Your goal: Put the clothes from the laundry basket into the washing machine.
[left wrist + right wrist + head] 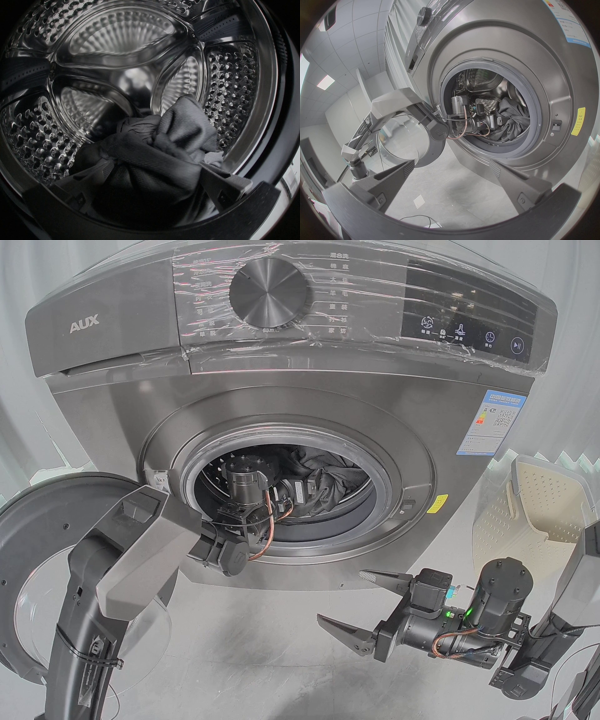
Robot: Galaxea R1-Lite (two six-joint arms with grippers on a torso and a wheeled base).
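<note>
So the cloth [162, 156] was a dark grey, ribbed-looking wad, all crumpled and folded over itself, sitting low in the washer's [300, 396] drum [125, 62], just inside the door hole. The left gripper [156, 168] was in there too, fingers spread wide with the wad bunched between them, not squeezed. The right gripper [344, 598] hung in front of the washer below the door hole, also spread wide, and the basket [544, 509] stood at the washer's right.
</note>
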